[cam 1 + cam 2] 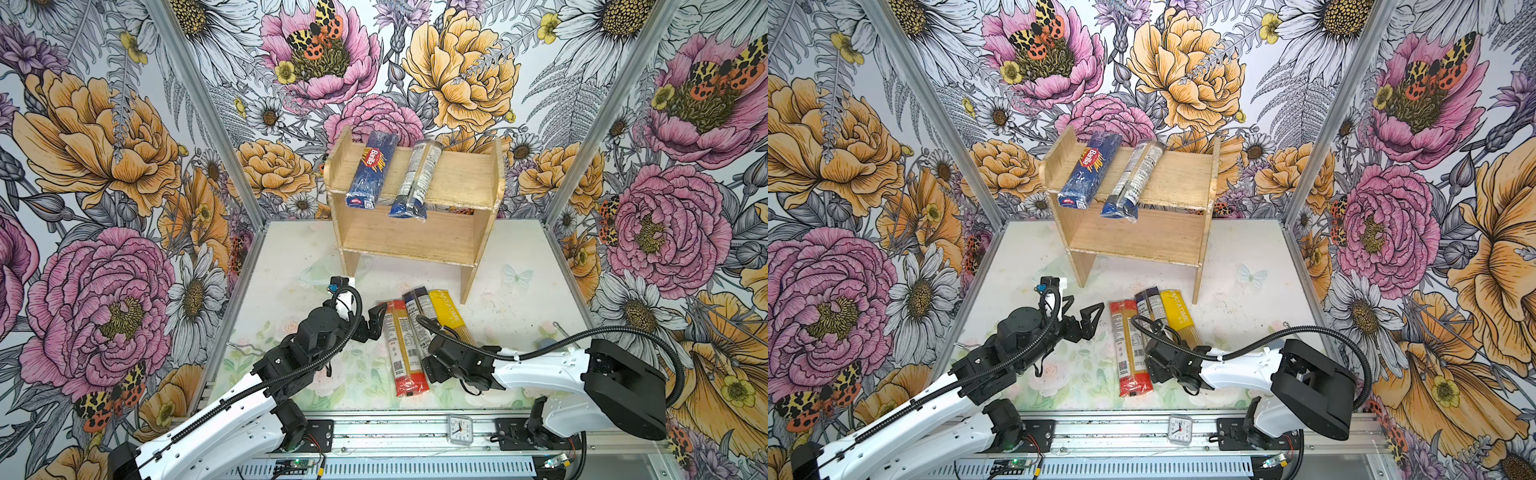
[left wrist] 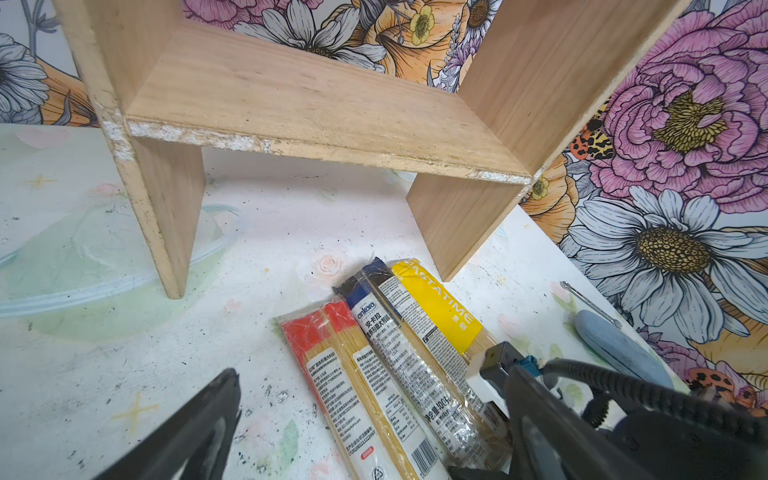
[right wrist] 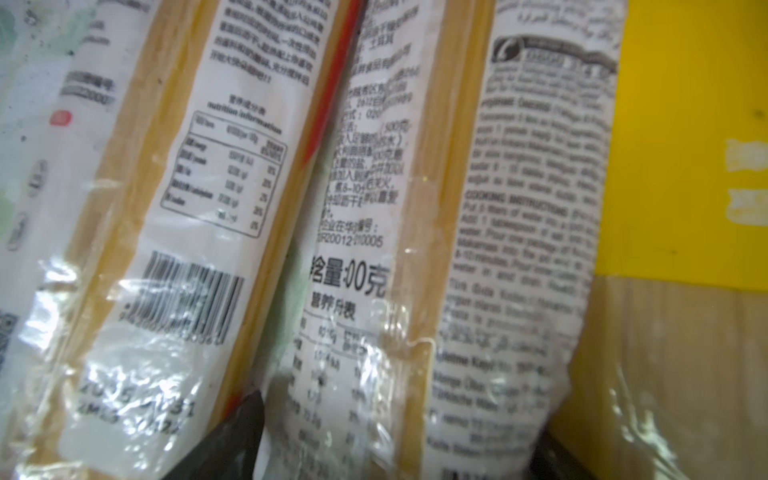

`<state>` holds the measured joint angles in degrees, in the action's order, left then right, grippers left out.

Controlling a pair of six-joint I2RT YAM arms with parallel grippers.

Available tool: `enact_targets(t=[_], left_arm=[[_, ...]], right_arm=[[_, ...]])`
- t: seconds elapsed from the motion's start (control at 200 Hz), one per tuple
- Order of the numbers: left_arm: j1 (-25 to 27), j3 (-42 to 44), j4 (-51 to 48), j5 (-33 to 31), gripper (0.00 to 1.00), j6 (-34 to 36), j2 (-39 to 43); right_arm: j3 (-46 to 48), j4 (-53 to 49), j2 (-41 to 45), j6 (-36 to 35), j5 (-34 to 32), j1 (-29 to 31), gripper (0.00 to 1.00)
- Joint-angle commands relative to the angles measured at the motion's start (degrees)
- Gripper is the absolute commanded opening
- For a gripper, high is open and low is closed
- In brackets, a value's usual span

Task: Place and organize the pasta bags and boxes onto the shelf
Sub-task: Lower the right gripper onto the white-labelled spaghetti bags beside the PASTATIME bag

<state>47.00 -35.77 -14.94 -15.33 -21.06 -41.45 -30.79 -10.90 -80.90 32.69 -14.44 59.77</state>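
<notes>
3 pasta packs (image 2: 399, 365) side by side, nr shelf (image 2: 316, 104)

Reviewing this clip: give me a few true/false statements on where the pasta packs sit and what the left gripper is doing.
1. The Barilla pack and a clear pack lie on the top tier of the shelf. True.
2. The yellow pack sits on the shelf's lower tier. False: it lies on the table; that tier is bare.
3. The left gripper is open and holds nothing. True.
4. On the table, the red-ended pack lies between the other two. False: the blue-ended pack is in the middle.
</notes>
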Motion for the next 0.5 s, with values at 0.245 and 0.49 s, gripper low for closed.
enact_targets(t=[0.245,0.49], left_arm=[[-0.43,0.82,-0.38,0.22,0.99,-1.13,0.23],[-0.43,0.3,-1.03,-0.61,0.99,-1.53,0.23]], right_arm=[[7.42,4.19,-2.4,6.94,-0.78,3.73,0.82],[9.28,5.09,-0.8,6.85,0.17,4.89,0.69]])
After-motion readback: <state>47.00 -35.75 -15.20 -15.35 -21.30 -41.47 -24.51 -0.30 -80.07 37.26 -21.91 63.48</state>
